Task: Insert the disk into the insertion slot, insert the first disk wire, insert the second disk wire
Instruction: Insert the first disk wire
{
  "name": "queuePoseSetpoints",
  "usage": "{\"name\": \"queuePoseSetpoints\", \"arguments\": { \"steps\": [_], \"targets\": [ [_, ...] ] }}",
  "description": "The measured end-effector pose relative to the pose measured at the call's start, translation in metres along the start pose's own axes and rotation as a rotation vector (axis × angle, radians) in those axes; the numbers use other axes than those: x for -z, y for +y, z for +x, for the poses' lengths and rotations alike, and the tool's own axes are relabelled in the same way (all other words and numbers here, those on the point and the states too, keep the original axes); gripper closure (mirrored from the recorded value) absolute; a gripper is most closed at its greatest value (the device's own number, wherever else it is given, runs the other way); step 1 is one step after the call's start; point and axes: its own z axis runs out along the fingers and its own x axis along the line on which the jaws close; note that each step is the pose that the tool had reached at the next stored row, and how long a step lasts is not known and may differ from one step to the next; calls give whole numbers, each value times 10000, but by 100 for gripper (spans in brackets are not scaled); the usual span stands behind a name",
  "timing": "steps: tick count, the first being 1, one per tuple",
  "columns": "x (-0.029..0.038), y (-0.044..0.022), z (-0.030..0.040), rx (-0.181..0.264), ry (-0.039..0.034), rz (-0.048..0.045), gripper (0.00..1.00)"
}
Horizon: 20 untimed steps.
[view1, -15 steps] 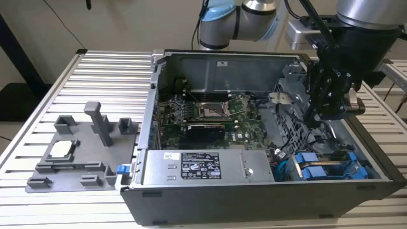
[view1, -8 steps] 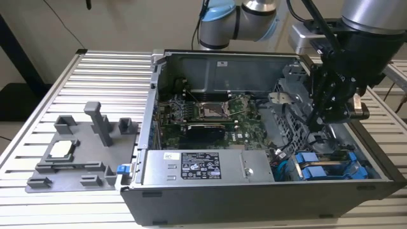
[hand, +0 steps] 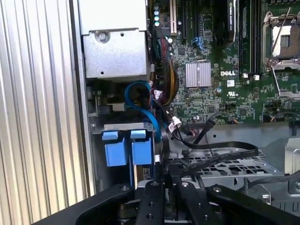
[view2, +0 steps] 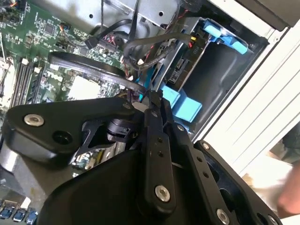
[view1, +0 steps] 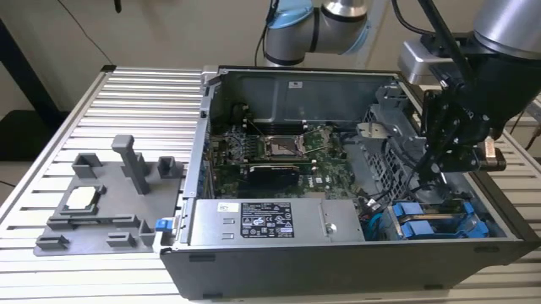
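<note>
The gripper [view1: 438, 187] is hanging inside the open computer case [view1: 253, 266], at about four o'clock in the exterior view. Its fingers [view2: 154, 122] are drawn together among black cables [hand: 220, 154]; I cannot tell whether they are pinching one. Just beside it, the disk [hand: 142, 152] is sitting in the insertion slot [hand: 123, 127], next to a second blue carrier [hand: 116, 150].

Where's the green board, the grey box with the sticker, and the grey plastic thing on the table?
green board [view1: 330, 155], exterior view, a bare green patch.
grey box [view1: 308, 221], exterior view, its plain metal top.
grey plastic thing [view1: 85, 237], exterior view, its flat base.
</note>
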Motion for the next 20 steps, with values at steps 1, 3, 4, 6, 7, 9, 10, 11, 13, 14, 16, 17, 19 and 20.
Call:
{"name": "queuePoseSetpoints", "arguments": {
  "steps": [1,3,4,6,7,9,10,11,13,14,16,17,19,20],
  "targets": [
    [-1,-12,19,-2,-60,-4,84],
    [-6,-37,54,-8,-192,-12,84],
    [-11,-50,72,-12,-258,-17,84],
    [-21,-78,107,-17,-375,-32,84],
    [-29,-94,122,-20,-419,-45,84],
    [-45,-134,144,-24,-465,-101,84],
    [-53,-156,155,-25,-481,-136,84],
    [-61,-178,164,-27,-491,-173,84],
    [-78,-225,180,-30,-505,-255,84],
    [-86,-249,187,-32,-507,-296,84],
    [-104,-297,199,-36,-507,-391,84],
    [-112,-321,204,-37,-504,-441,84],
    [-130,-368,214,-40,-500,-531,84],
    [-140,-391,218,-42,-499,-567,84]
  ]
}}
